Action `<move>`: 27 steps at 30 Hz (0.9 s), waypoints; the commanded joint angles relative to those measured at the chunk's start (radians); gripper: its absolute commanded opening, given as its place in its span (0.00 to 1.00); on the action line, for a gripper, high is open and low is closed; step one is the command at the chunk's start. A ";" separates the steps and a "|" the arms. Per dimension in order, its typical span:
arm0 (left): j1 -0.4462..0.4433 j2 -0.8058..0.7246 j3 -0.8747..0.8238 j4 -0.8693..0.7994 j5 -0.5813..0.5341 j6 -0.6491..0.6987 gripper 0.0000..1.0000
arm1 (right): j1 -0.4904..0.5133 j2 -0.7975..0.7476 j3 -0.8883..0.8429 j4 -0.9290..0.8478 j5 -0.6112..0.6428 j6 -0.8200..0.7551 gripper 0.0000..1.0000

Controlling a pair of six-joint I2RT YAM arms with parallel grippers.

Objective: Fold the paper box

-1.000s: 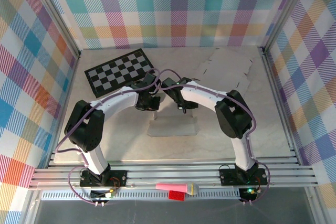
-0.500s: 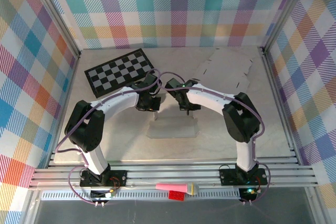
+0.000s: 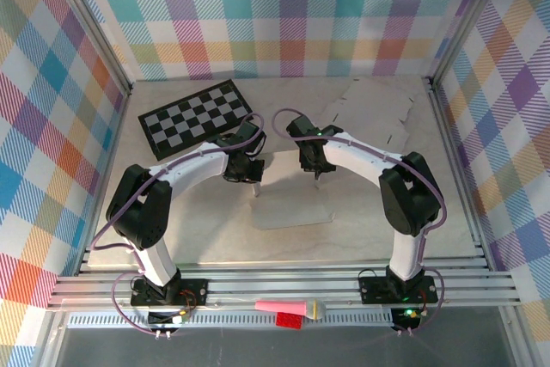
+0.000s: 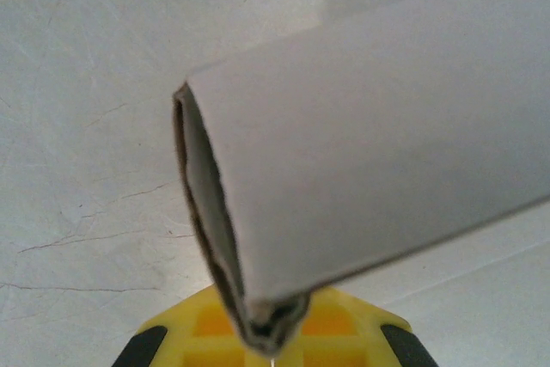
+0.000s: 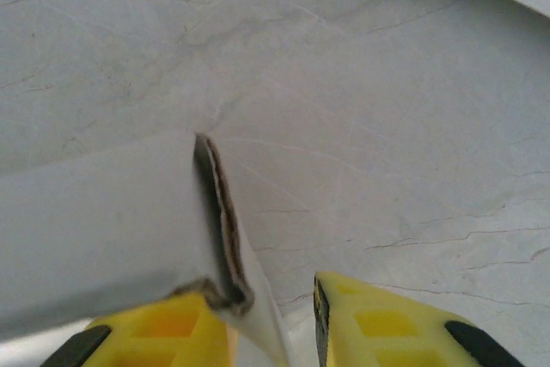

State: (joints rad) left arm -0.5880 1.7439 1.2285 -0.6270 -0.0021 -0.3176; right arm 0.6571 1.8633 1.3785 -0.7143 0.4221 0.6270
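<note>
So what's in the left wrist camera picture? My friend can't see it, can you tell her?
A folded white paper box slants up to the right from the bottom edge, where the yellow left gripper is shut on its layered corner. Behind it lies the pale, marbled table.

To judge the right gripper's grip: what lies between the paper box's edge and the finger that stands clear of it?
Bare table, in the right wrist view; the paper box sits against the right gripper's other finger.
</note>
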 commanded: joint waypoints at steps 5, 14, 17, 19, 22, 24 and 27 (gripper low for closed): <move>-0.006 0.019 0.028 -0.043 -0.010 0.026 0.00 | -0.010 0.018 -0.044 0.071 -0.025 -0.071 0.31; -0.002 0.035 0.019 -0.019 -0.003 0.008 0.00 | -0.011 0.021 -0.035 0.048 0.004 -0.068 0.00; 0.002 0.044 0.006 0.012 0.005 -0.013 0.06 | -0.010 0.016 -0.043 0.030 0.000 -0.062 0.00; 0.003 0.049 -0.002 0.033 0.005 -0.026 0.11 | -0.011 0.012 -0.050 0.032 -0.005 -0.064 0.00; 0.004 0.047 -0.013 0.067 -0.002 -0.043 0.20 | -0.010 0.001 -0.064 0.039 -0.014 -0.068 0.00; 0.004 0.052 -0.014 0.080 -0.011 -0.050 0.22 | -0.010 -0.005 -0.065 0.044 -0.022 -0.067 0.00; 0.004 0.059 -0.014 0.098 -0.021 -0.054 0.23 | -0.010 -0.005 -0.063 0.042 -0.023 -0.069 0.00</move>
State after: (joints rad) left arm -0.5861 1.7878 1.2308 -0.5617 -0.0063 -0.3527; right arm 0.6525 1.8748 1.3342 -0.6590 0.4122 0.5446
